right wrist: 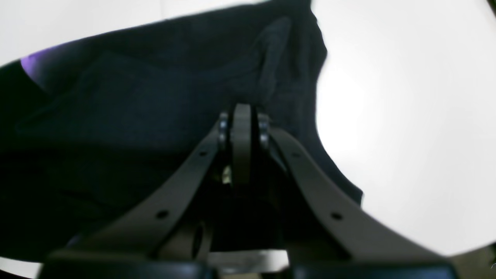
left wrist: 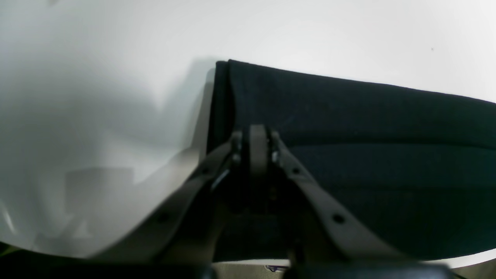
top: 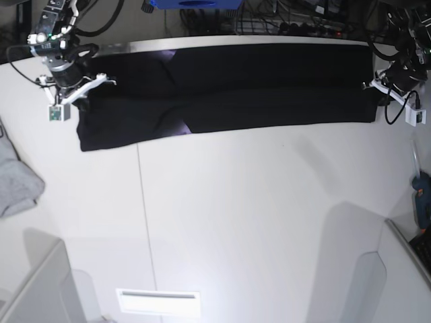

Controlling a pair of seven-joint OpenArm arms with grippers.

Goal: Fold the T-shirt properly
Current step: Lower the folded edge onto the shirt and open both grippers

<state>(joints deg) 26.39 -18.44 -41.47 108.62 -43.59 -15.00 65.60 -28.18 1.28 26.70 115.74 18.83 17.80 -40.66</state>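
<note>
The black T-shirt (top: pixel 229 87) lies as a long folded band across the far part of the white table (top: pixel 256 222). My left gripper (top: pixel 380 89) is at the band's right end in the base view. Its fingers are shut and empty above the T-shirt's (left wrist: pixel 368 128) end edge, seen in the left wrist view at the left gripper (left wrist: pixel 259 141). My right gripper (top: pixel 79 95) is at the band's left end, shut and empty above the cloth. The right wrist view shows the right gripper (right wrist: pixel 242 128) over the T-shirt (right wrist: pixel 128 116), with a sliver of purple print (right wrist: pixel 31 64) at the far left.
A light grey garment (top: pixel 17 178) lies at the table's left edge. A blue tool (top: pixel 422 195) sits at the right edge, and cables and a blue object (top: pixel 195 3) are behind the table's far edge. A seam (top: pixel 145 222) runs down the tabletop.
</note>
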